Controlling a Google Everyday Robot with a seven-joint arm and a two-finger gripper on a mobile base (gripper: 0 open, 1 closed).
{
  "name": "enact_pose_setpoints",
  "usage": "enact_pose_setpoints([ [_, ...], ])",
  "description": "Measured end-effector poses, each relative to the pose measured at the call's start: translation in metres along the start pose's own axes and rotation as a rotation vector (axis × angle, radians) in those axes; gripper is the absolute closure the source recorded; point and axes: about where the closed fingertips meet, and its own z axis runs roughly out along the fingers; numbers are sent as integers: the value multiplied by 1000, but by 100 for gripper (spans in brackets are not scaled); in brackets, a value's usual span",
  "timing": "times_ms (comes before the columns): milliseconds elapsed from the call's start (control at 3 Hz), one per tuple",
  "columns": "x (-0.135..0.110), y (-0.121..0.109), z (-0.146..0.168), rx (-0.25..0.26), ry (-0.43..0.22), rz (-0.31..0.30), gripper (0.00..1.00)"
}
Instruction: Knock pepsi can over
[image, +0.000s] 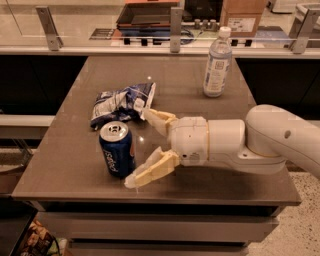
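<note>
— Dark tabletop (200, 107) is seen at centre frame; the pepsi can (116, 150) is stood upright at lower left, near the front edge.
— The gripper (137, 149) is held just right of it, fingers spread wide apart.
— What could be spoiled?
— If struck low, the can could be slid rather than tipped, or sent off the front edge.
— Obstacles?
— A snack bag (120, 102) is laid just behind the can; a bottle (216, 65) is set well apart, upper right.

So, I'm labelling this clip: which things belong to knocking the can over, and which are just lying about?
Job: pepsi can, upright on the table; gripper beside it, fingers open.
Lying about: snack bag; plastic bottle.
</note>
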Motion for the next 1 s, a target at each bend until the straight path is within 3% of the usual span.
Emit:
enact_pose_setpoints([
  [333,-3,2,15,-18,-22,-15,0],
  [1000,-7,2,31,-43,-47,-31,41],
])
